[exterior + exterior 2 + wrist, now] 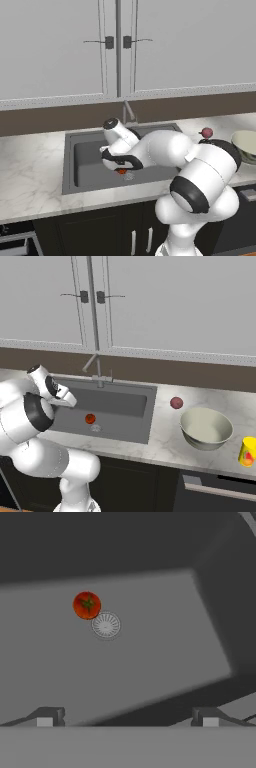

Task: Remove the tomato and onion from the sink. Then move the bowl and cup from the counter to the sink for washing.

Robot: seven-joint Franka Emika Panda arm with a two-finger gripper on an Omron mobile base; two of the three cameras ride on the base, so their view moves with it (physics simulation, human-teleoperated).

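1. Over the sink (145, 421), our tool (127, 719) hangs with jaws spread wide, gripping nothing.
2. Below, the tomato (87, 605) sits just beside the drain (105, 624); round and glossy, we judge it could roll from closing fingers.
3. Farther off, the onion (176, 402) rests on the worktop (165, 443) near the bowl (206, 428); a swing could knock it.

The tomato (90, 418) lies in the sink (130, 401), touching the drain (96, 428) on its far-left side. On the counter (165, 443) right of the sink sits the onion (176, 402); the bowl (206, 428) stands right of it and nearer, the cup (248, 451) farther right.
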